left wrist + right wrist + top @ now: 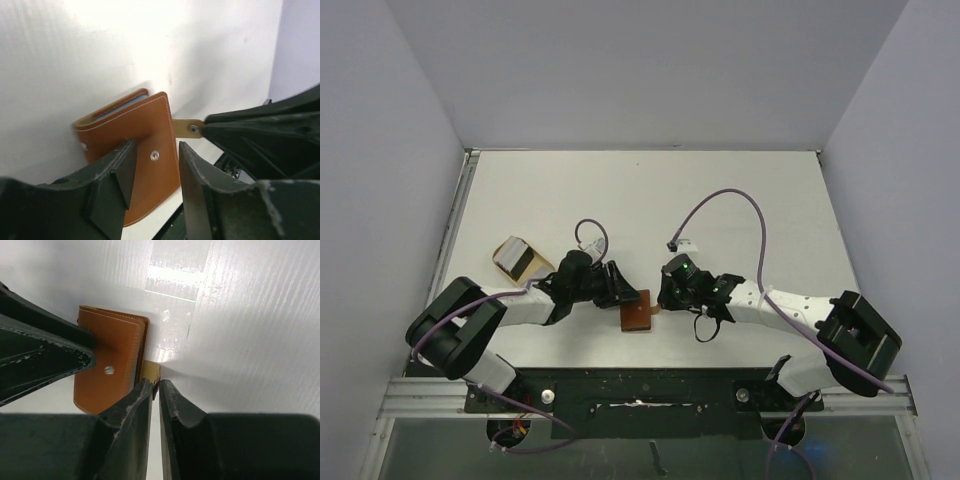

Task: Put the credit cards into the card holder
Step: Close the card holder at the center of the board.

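One card holder (637, 316), folded, lies flat by the middle of the table's (720, 200) near edge between both arms, with its strap tab (151, 371) pointing at the right gripper (156, 385), which is clenched on it; the left gripper (156, 150) straddles the body, grip unclear; the credit cards (508, 260) seem to sit in the tan dish (516, 242) toward the left edge, count unreadable.

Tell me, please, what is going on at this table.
Both arms are at the brown card holder, which lies folded on the table near their bases. The left gripper is open, with its fingertips on the holder's face, apparently pinning it down. The right gripper is pinched on the snap tab at the holder's side, probably to pull it open. A tan dish sits off to the left.
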